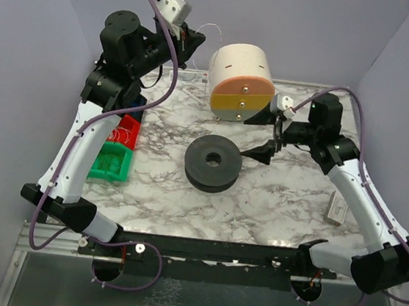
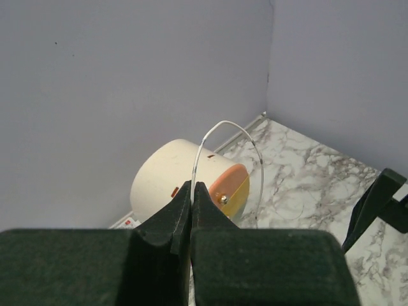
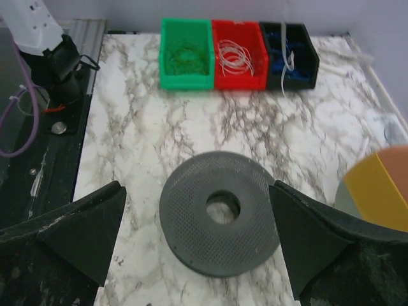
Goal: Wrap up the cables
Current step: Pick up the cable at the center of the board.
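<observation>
My left gripper is raised at the back left and is shut on a thin white cable. In the left wrist view the cable rises from the closed gripper and arcs over to the right, its free end hanging down. The dark grey spool lies flat at the table's middle. My right gripper is open and empty just right of the spool. In the right wrist view the spool lies beyond and between the open fingers of that gripper, apart from them.
A cream cylinder with an orange and yellow face stands at the back, also seen in the left wrist view. Green, red and dark bins of cables line the left edge. A small white box lies at the right.
</observation>
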